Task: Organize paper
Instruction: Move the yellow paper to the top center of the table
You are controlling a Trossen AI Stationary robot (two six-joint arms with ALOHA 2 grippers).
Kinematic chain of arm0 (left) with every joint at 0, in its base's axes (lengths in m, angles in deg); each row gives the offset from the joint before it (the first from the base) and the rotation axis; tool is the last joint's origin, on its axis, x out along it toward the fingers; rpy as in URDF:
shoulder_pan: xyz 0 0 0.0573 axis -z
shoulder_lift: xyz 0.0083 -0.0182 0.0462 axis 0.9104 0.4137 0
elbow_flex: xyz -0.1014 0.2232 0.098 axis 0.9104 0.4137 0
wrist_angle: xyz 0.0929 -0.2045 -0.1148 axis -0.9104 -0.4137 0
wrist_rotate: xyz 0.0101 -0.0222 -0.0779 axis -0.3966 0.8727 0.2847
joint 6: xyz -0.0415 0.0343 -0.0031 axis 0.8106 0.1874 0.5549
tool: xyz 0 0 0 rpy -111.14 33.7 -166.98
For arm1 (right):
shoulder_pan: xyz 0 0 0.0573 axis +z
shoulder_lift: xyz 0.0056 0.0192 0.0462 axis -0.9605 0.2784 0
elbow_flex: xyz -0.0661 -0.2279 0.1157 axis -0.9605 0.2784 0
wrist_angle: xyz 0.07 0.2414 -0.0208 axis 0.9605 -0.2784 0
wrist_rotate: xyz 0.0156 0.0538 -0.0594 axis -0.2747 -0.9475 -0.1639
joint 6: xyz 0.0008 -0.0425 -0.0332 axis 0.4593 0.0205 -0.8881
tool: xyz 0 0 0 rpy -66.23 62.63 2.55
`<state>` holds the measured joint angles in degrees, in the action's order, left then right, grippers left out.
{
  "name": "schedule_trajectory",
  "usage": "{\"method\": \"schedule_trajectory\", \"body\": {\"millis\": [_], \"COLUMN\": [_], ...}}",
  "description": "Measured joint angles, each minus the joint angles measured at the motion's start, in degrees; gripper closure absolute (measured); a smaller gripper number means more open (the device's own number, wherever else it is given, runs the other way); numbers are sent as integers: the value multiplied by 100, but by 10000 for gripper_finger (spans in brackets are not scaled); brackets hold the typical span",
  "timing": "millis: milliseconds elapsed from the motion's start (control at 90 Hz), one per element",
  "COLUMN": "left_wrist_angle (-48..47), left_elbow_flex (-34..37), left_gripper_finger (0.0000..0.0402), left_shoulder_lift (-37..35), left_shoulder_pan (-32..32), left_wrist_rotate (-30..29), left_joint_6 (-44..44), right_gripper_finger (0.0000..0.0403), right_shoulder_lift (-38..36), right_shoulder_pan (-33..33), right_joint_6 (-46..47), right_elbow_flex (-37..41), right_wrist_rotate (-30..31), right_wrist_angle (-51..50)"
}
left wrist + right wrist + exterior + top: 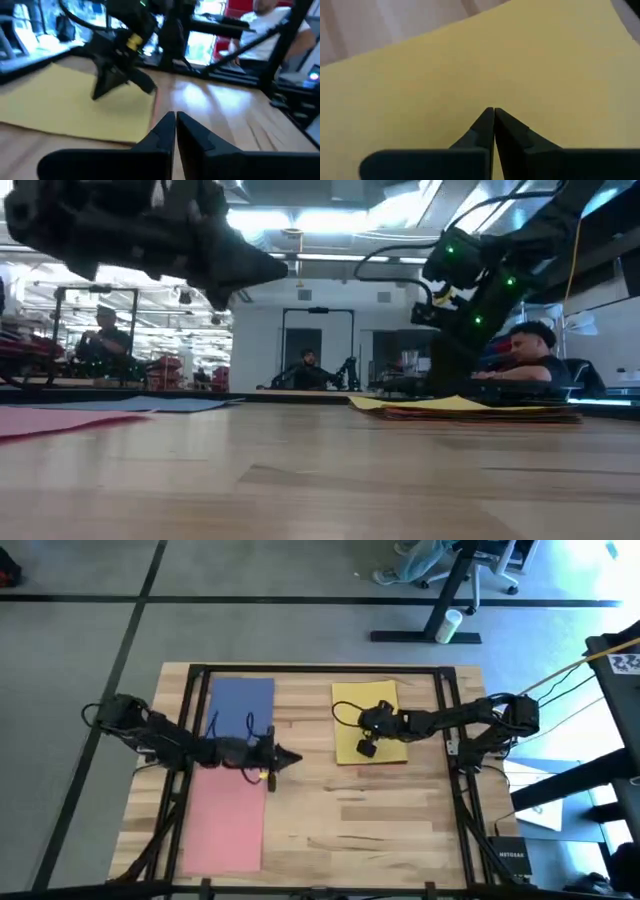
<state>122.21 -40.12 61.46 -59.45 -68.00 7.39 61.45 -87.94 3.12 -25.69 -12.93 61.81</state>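
The right arm reaches in from the table's point(340, 810) right edge, its gripper point(367, 748) tipped down over the yellow sheet point(350, 700). The left arm stretches across from the left edge, its gripper point(290, 756) raised between the blue sheet point(240, 700) and pink sheet point(225, 815). All three sheets lie flat; darker sheets show under the yellow one. Both grippers' fingers are pressed together, holding nothing

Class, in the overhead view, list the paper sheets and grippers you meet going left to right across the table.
Pink sheet → blue sheet → left gripper → right gripper over the yellow sheet. Pink and blue overlap in span, so their order is loose.
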Motion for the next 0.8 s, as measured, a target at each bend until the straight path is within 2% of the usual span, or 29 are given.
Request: {"method": "schedule_trajectory", "body": {"millis": [211,378,800], "left_wrist_angle": [-9,-12,-74], "left_elbow_flex": [3,3,3], "left_gripper_finger": [402,402,402], "left_shoulder_lift": [0,0,0], "left_shoulder_pan": [-455,-471,-466], "left_wrist_rotate": [444,468,474], "left_joint_6": [10,18,72], "right_gripper_finger": [403,403,403], "right_shoulder_lift": [-23,-92,-203], "right_shoulder_pan": [-57,-55,-50], "right_joint_6": [395,769,1474], "right_elbow_flex": [375,675,715], "right_wrist_rotate": [-3,108,552], "right_wrist_angle": [88,131,-257]}}
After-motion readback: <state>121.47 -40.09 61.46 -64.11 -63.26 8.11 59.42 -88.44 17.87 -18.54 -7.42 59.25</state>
